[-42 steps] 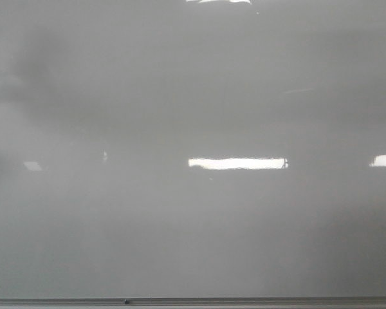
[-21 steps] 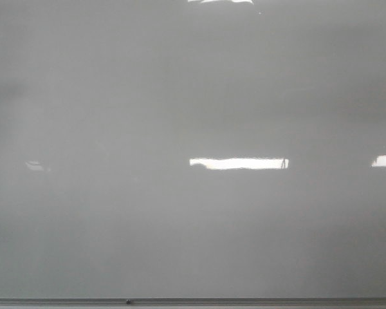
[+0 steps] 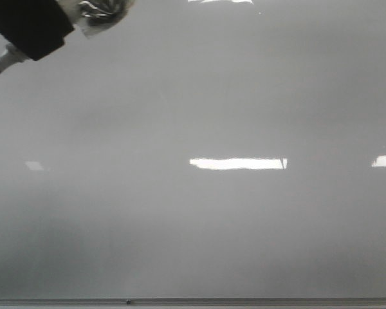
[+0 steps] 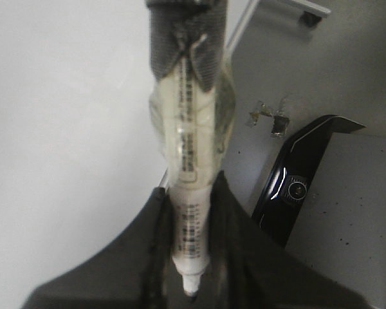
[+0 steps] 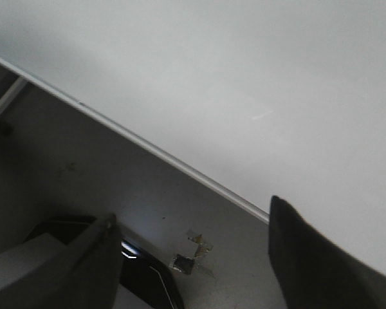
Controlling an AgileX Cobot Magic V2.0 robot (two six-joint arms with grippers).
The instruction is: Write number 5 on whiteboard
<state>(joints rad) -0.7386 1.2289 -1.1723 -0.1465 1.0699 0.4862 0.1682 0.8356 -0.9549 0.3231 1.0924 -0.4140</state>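
left jaws (image 4: 188,257) grip marker (image 4: 188,187) | whiteboard (image 3: 244,225) blank | right jaws (image 5: 193,257) apart

Left claw (image 4: 186,244) clamped on something; right claw (image 5: 193,257) spread wide.

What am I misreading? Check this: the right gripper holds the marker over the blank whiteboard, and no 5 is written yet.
The wrong part is the arm. The left gripper holds the marker, as the left wrist view shows; the right gripper is open and empty. The whiteboard is blank, with no 5 yet.
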